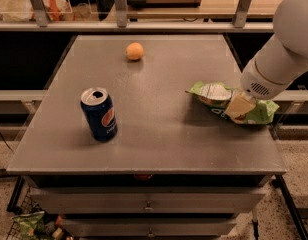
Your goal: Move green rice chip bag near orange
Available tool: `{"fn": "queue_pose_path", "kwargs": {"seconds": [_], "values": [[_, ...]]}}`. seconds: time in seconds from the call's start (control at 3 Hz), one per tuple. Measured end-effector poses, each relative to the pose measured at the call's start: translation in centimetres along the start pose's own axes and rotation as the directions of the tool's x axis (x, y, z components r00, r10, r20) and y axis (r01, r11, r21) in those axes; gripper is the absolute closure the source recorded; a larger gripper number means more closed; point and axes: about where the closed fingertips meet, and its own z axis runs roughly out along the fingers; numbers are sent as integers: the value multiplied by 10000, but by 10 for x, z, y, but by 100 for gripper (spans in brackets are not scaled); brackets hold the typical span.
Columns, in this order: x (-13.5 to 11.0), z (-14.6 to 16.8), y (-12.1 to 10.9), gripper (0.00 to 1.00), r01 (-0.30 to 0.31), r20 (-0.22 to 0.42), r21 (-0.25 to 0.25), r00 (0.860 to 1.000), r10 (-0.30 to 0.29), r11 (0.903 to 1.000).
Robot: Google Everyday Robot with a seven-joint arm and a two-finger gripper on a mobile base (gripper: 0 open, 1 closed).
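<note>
Lying near the table's 3 o'clock edge, the green rice chip bag has its long axis running roughly from 10 to 4 o'clock. The gripper sits on the bag's right half, and whether it is clamped on the foil cannot be told. The orange rests well apart, toward 10 o'clock from the bag, so the carry likely heads that way. A blue soda can stands off at 9 o'clock.

the orange lies at the back of the tabletop, left of middle; the can stands front left; the chip bag lies at the right edge, well apart from both; the pincer rests on the bag
</note>
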Motion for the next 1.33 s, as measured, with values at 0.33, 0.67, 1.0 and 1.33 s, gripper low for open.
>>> {"fn": "queue_pose_path", "kwargs": {"seconds": [0.33, 0.67, 1.0, 1.33], "values": [[-12, -6, -5, 100, -314, 451, 14, 9985, 313, 9995], [-28, -17, -20, 100, -708, 1365, 56, 9882, 694, 9975], [-52, -17, -41, 100, -905, 1984, 151, 9764, 857, 9958], [-85, -2, -69, 100, -779, 2684, 331, 9610, 662, 9964]]}}
